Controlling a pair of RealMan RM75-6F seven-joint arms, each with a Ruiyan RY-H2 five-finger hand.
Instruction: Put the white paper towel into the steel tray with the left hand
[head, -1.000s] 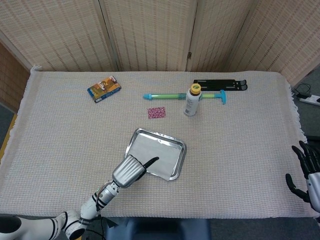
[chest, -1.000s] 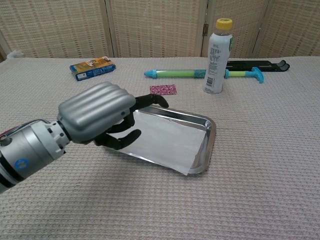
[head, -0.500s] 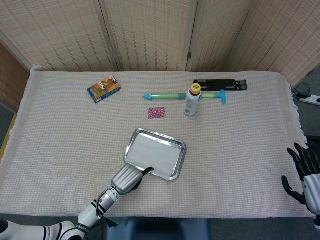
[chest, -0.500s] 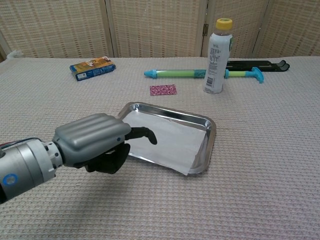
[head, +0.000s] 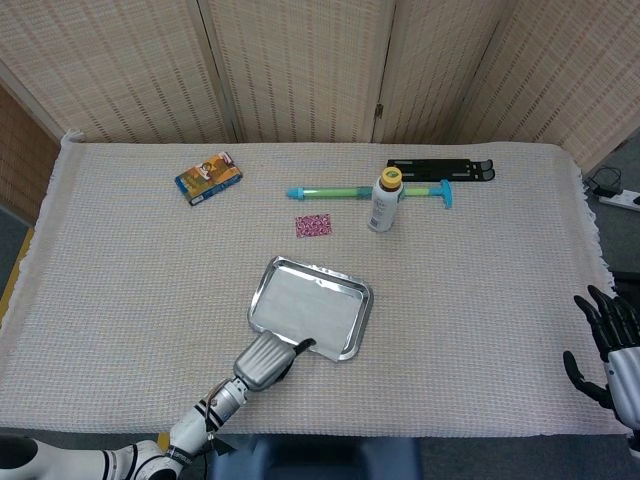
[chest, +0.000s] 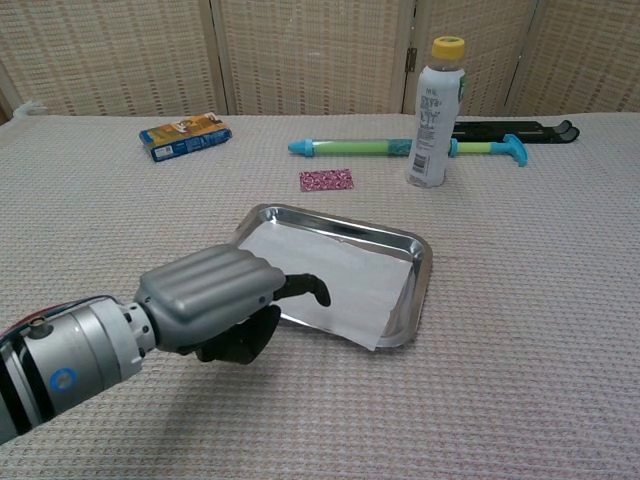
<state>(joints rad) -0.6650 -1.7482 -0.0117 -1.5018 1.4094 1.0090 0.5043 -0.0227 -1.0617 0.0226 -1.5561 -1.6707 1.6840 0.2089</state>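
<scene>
The left hand is at the near edge of the steel tray, low above the table cloth. Its fingers are curled in and they hold nothing; one dark fingertip reaches over the tray's near rim. The white paper towel lies flat inside the tray, just beyond this hand, and one corner of it hangs over the front rim to the right of the hand. In the head view the left hand is seen at the same near edge of the tray.

Behind the tray from the hand there is a small pink packet, then a green and blue toy tube and an upright white bottle. A blue and orange snack box is far behind, to the left.

The right hand stays far to the right, at the table edge, fingers spread and empty.
</scene>
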